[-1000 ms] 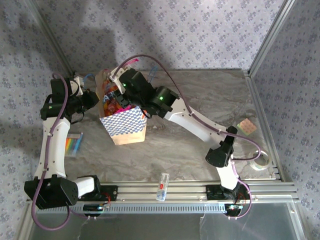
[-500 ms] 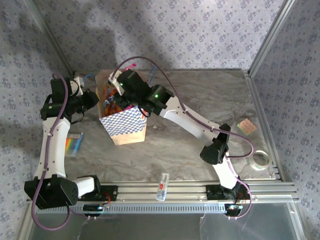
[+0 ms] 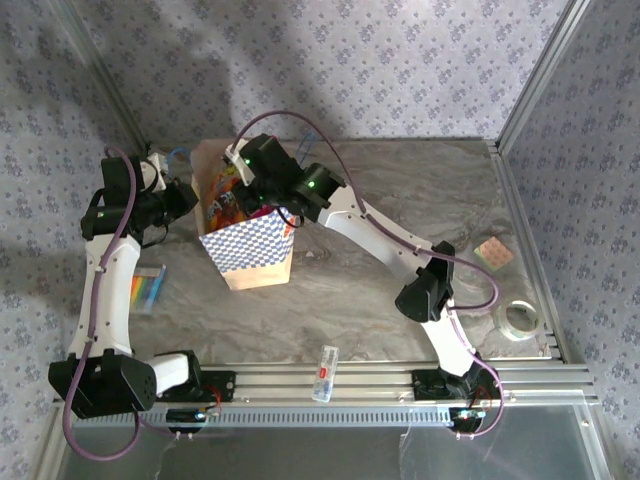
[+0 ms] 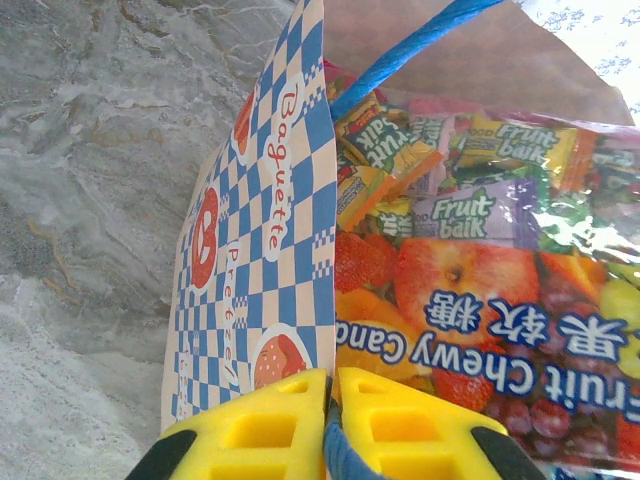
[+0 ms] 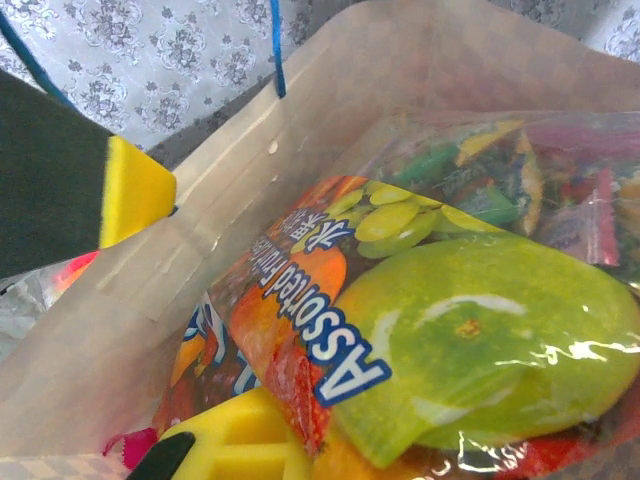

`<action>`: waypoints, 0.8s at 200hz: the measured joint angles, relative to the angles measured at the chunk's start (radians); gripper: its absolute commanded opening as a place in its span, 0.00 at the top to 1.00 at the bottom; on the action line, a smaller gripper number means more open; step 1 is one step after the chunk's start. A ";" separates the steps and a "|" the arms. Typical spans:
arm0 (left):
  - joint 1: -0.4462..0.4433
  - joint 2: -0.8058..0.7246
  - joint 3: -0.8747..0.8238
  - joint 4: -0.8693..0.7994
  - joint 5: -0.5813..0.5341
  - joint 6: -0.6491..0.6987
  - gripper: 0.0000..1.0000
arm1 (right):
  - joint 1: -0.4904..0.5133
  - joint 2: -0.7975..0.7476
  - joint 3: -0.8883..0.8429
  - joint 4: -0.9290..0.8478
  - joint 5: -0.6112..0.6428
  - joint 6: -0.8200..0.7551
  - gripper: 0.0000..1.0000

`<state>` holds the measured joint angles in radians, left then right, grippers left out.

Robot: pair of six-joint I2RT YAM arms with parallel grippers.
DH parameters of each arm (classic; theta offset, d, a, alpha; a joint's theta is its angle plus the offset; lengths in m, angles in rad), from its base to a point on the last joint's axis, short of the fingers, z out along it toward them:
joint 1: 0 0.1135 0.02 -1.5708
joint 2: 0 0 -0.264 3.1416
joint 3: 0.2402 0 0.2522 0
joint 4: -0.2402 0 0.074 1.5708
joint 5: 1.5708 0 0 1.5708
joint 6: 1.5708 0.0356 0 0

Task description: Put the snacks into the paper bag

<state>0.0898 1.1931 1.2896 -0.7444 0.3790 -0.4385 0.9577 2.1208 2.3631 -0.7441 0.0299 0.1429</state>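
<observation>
The left gripper (image 4: 332, 420), at the bottom centre of its wrist view, has its 2 yellow fingers pressed together on the rim of the paper bag (image 4: 270, 260) and its blue cord handle (image 4: 400, 60), evidently to hold the mouth steady and open. The right gripper (image 5: 245, 440), low in its own view, is closed too and seems to nip the edge of the green-apple packet (image 5: 470, 350), holding it at the mouth of the bag above the snacks (image 4: 480, 290) lying there. In the top view the bag stands upper left, and 1 rainbow-striped packet (image 3: 148, 290) lies alone at the left, probably next.
</observation>
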 measured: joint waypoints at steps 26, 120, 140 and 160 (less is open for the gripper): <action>0.000 0.000 0.000 0.000 0.000 0.000 0.89 | -0.005 0.013 0.005 -0.001 -0.002 0.008 1.00; 0.000 0.000 0.000 0.000 0.000 0.000 0.89 | -0.061 0.024 -0.039 -0.008 -0.029 0.040 0.95; 0.000 0.000 0.000 0.000 0.000 0.000 0.89 | -0.076 0.024 -0.062 -0.027 0.000 0.056 0.88; 0.000 0.000 0.000 0.001 0.000 0.000 0.89 | -0.083 0.024 -0.070 -0.072 0.040 0.079 0.79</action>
<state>0.0898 1.1931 1.2900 -0.7437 0.3794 -0.4385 0.8745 2.1445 2.2929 -0.8162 0.0696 0.2214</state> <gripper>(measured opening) 0.112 0.146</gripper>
